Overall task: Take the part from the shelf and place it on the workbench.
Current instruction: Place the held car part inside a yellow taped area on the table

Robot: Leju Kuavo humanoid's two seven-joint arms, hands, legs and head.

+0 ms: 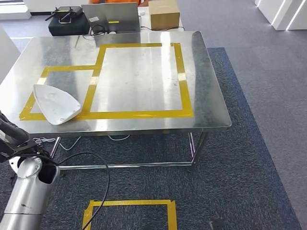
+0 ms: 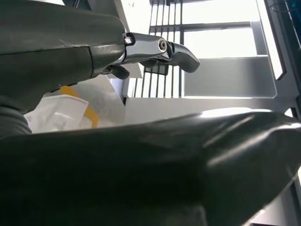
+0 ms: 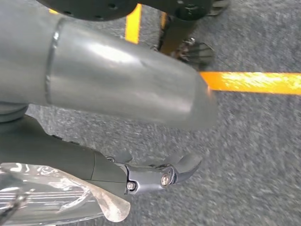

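Observation:
The white, flat, shell-shaped part (image 1: 56, 104) lies on the steel workbench (image 1: 145, 81), at the front left inside the smaller yellow-taped box. My left arm (image 1: 27, 191) comes in low at the left, below the table's front edge. In the left wrist view my left hand (image 2: 106, 52) has its fingers (image 2: 170, 49) stretched out and well apart from the thumb (image 2: 177, 160), with nothing between them; the part (image 2: 57, 113) shows beyond it. My right hand (image 3: 142, 174) hangs over the carpet, its fingers apart from the thumb (image 3: 124, 84), and holds nothing.
A larger yellow-taped rectangle (image 1: 183, 81) marks the table's middle. At the back stand a black box (image 1: 68, 24), a grey laptop-like device (image 1: 112, 19) and a cardboard box (image 1: 163, 14). A yellow tape square (image 1: 130, 206) lies on the dark carpet in front. Cables (image 1: 87, 158) trail under the table.

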